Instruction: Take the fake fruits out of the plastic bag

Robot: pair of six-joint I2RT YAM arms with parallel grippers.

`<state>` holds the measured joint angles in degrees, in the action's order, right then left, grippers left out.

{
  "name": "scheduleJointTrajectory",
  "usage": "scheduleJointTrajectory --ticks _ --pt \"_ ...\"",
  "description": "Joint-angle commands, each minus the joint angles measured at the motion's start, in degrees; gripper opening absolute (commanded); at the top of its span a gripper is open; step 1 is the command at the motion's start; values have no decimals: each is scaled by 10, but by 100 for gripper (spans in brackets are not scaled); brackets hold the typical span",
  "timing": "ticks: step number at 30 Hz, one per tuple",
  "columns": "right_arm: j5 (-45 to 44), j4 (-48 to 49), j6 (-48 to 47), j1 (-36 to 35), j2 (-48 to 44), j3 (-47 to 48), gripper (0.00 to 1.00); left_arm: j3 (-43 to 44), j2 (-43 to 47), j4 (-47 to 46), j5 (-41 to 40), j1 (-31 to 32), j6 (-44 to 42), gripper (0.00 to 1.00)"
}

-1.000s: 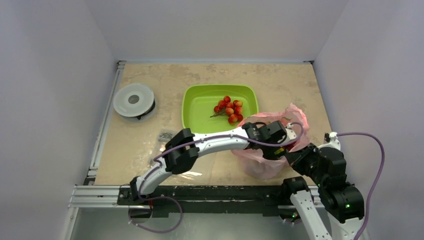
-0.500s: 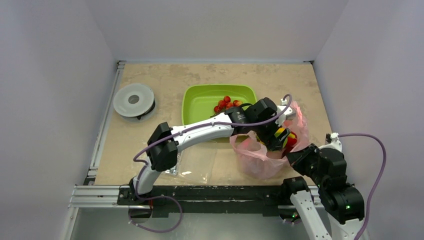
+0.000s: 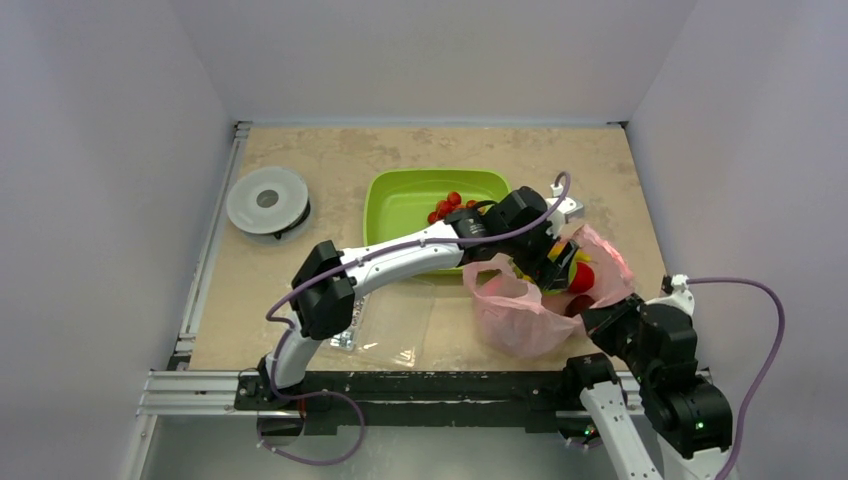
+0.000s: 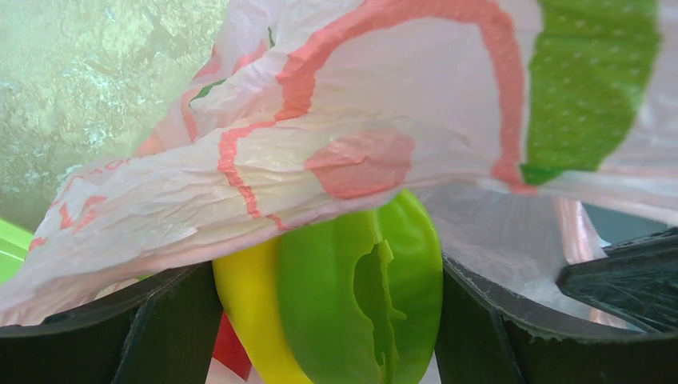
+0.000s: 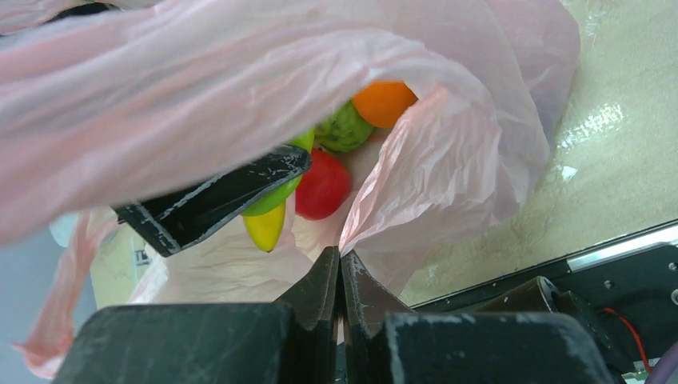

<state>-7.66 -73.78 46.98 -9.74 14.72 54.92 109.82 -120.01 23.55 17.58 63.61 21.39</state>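
Squarely within the left claw [image 4: 328, 340] sit fake fruits [image 4: 344, 272], draped by bag [image 4: 360, 96].

This is a robot lab cell, not a home or shop. A table [image 3: 300, 160] with a stone-pattern top stands boxed in by bare pale walls [image 3: 430, 50] behind the tray [image 3: 398, 215] and to both sides of it. In front of the tray an aluminium rail [image 3: 200, 385] carries a left arm [image 3: 400, 265] and a right arm [image 3: 665, 375], both trailing purple cables [image 3: 768, 330]. Around the tray lie test props: a spool [image 3: 268, 200] to its left, a clear plastic bag [image 3: 392, 322] in front, a pink bag [image 3: 520, 312] of plastic fruits [image 3: 578, 276] to its right.
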Motion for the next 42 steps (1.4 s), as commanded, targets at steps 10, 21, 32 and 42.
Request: scheduleJointTrajectory --ticks 10,21,32,42 --pt "-1 18 7 0 5 15 0 35 -11 25 -77 28 -50 100" --pt "9 26 6 0 11 16 0 41 -47 52 -59 37 -73 69" --pt "13 29 6 0 11 17 0 82 -126 136 -160 43 -74 74" --pt "12 35 6 0 13 16 0 72 -161 173 -250 57 -73 72"
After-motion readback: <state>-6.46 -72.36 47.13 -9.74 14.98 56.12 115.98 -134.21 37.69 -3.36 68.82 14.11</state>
